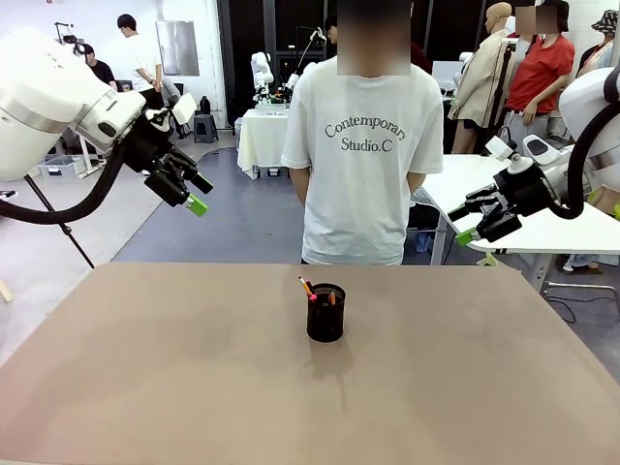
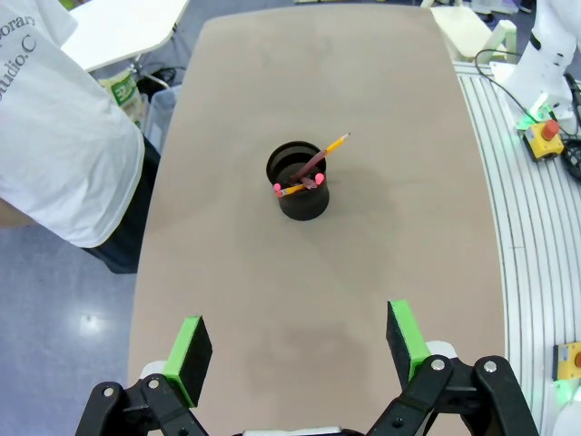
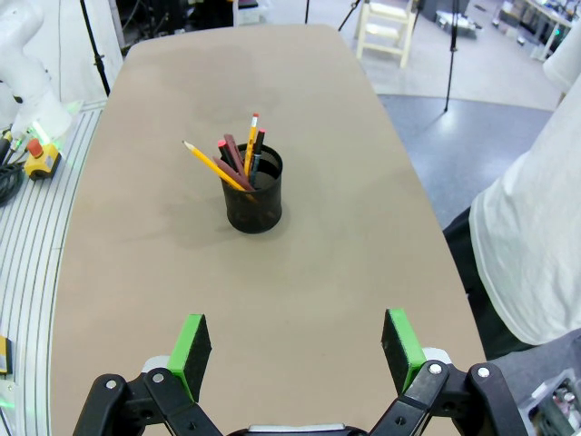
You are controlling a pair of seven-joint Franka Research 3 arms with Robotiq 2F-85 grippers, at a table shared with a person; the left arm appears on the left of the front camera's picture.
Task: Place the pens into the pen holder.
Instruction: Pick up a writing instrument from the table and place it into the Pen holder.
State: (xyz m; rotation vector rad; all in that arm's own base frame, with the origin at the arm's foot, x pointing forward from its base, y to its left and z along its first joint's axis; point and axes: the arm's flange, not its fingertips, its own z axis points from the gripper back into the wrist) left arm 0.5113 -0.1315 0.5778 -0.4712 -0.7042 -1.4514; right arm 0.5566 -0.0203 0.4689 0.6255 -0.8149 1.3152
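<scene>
Pens (image 3: 238, 162) stand upright-tilted in pen holder (image 1: 325, 313) at table (image 1: 145, 387) centre. Both claws (left (image 1: 192, 194), right (image 1: 472, 228)) wide open, empty, raised either side, about equally distant.

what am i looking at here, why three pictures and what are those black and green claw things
These are two white robot arms at a brown table, each ending in a two-finger claw with green pads. The wide picture looks across the table at a person standing opposite; the left gripper and right gripper hang raised at either side. The other two pictures come from cameras on each wrist, looking down past that claw's fingers. Both claws are open and hold nothing. On the table stands a black mesh pen holder with the pens already in it.
</scene>
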